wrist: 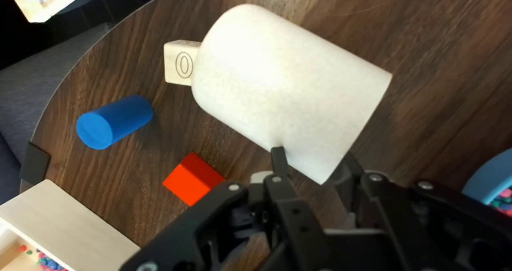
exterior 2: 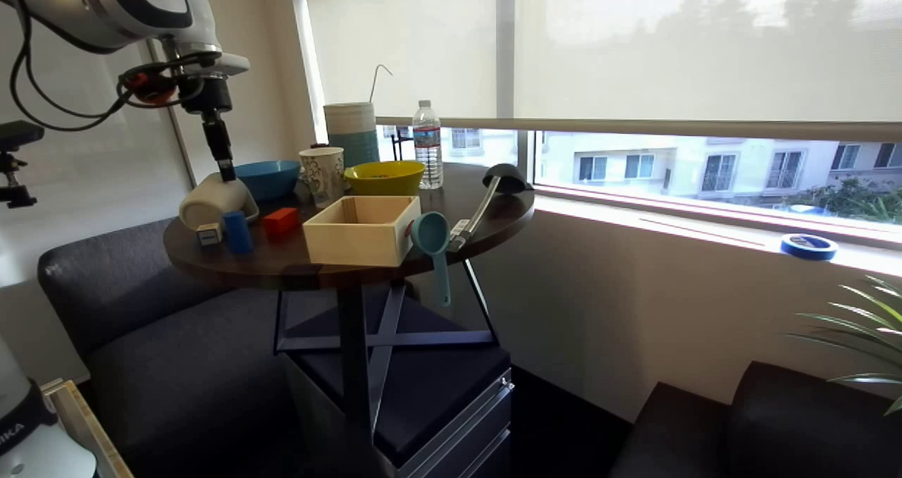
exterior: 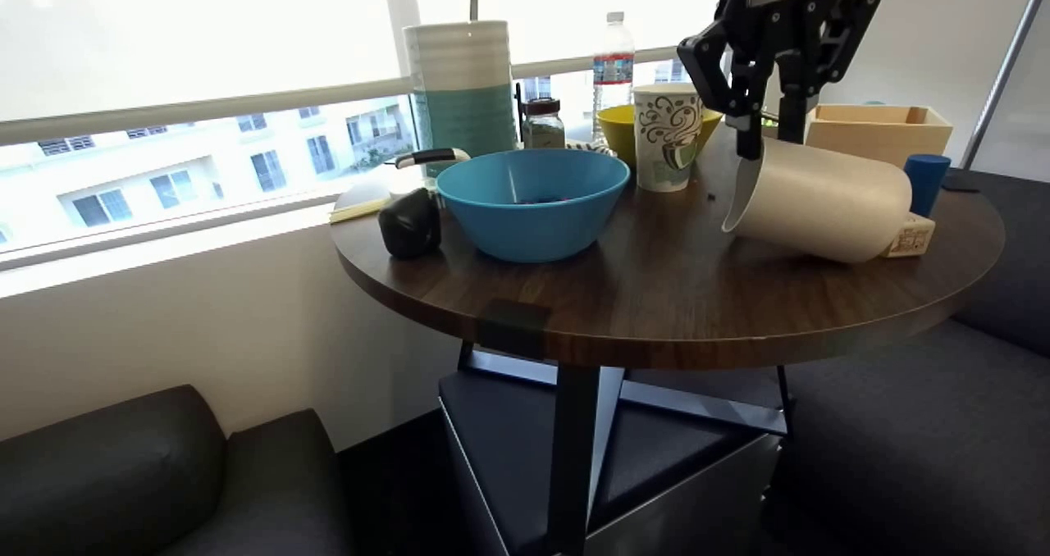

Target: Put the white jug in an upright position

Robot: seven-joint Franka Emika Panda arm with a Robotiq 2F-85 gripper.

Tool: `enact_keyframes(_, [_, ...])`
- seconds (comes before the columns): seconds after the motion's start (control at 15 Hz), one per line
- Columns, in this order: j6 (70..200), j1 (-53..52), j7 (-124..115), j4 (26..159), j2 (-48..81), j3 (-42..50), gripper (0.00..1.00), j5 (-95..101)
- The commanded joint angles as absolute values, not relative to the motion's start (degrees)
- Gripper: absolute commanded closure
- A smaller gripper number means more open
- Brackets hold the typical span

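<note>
The white jug [exterior: 820,199] lies on its side on the round wooden table [exterior: 656,293]. In an exterior view its mouth faces the blue bowl. It also shows in an exterior view [exterior 2: 210,203] and in the wrist view [wrist: 288,75]. I cannot make out its handle. My gripper [exterior: 769,142] points down at the jug's mouth end, with its fingers apart. In the wrist view the gripper [wrist: 314,155] has one fingertip against the outside of the jug's wall. The other finger is partly hidden past the rim, at the mouth. A gap shows between the fingers.
A lettered wooden block [wrist: 182,63] touches or nearly touches the jug's base. A blue cylinder [wrist: 116,121], a red block [wrist: 194,178] and a wooden box [exterior 2: 363,242] are close by. A blue bowl [exterior: 533,203] and a paper cup [exterior: 666,138] stand beyond the mouth.
</note>
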State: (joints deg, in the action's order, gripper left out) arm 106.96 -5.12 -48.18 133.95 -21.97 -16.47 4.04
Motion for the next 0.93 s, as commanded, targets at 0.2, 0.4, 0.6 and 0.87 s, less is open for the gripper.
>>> enact_keyframes(0.2, [107.25, -5.29, -48.43, 133.02, -22.42, -16.00, 1.00, 5.01])
enact_keyframes(0.4, [107.31, -5.21, -48.60, 132.99, -22.64, -16.05, 0.99, 5.29])
enact_keyframes(0.6, [107.36, -5.33, -48.19, 133.10, -23.02, -16.32, 0.99, 6.15])
enact_keyframes(0.87, [110.58, -6.05, -42.52, 135.81, -26.07, -16.73, 0.99, 13.52])
